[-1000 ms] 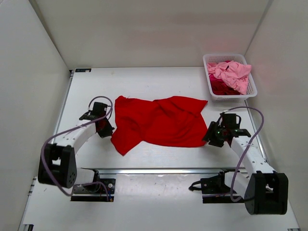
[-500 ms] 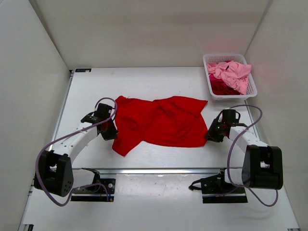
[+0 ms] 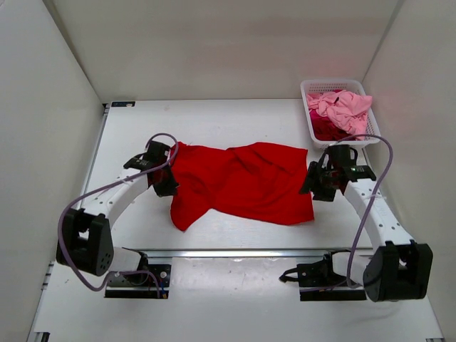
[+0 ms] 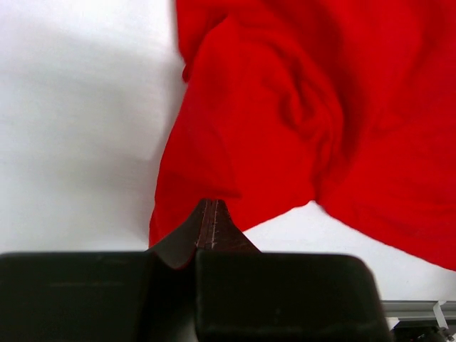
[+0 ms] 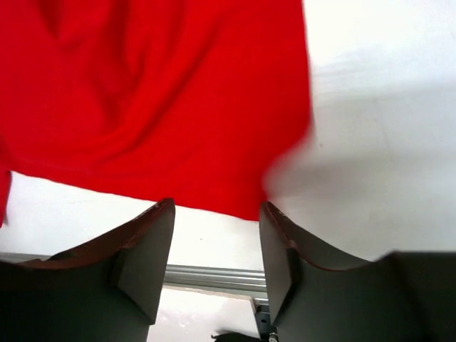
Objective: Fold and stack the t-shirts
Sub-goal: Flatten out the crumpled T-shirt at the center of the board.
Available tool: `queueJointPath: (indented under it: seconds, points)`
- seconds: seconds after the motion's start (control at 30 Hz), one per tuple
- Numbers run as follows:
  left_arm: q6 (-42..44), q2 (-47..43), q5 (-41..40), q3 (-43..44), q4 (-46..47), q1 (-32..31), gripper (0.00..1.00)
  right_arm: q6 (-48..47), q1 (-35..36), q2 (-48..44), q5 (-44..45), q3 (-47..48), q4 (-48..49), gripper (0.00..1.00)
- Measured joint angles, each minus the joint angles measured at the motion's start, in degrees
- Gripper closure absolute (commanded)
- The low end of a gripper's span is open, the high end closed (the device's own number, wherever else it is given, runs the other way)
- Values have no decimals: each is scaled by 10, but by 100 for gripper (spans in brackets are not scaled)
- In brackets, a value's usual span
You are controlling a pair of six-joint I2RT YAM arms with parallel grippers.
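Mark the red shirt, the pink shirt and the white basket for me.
red shirt [image 3: 242, 182], top view, middle of the spread cloth.
pink shirt [image 3: 345, 107], top view, top of the crumpled heap.
white basket [image 3: 331, 83], top view, far rim.

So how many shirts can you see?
3. A red shirt spread on the table, a pink shirt in the basket, a darker shirt under it. More may be hidden in there.

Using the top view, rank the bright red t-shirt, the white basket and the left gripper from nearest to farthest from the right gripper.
1. The bright red t-shirt: its right edge lies beside the right gripper.
2. The white basket: far right corner, beyond that gripper.
3. The left gripper: opposite side, at the shirt's left edge.
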Motion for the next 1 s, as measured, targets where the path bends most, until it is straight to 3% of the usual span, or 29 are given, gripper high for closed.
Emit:
queueJointPath:
  seconds: [0.13, 0.3, 0.5, 1.0]
  points:
    - [10, 35, -1, 30, 2, 2, 100, -20, 6, 47, 0, 23, -12, 48]
    - [18, 51, 0, 43, 3, 3, 100, -31, -12, 28, -9, -23, -19, 68]
    - [20, 56, -1, 43, 0, 3, 100, -21, -48, -9, -27, -115, -12, 66]
    - [10, 38, 14, 37, -2, -13, 100, 41, -109, 33, -32, -150, 39, 67]
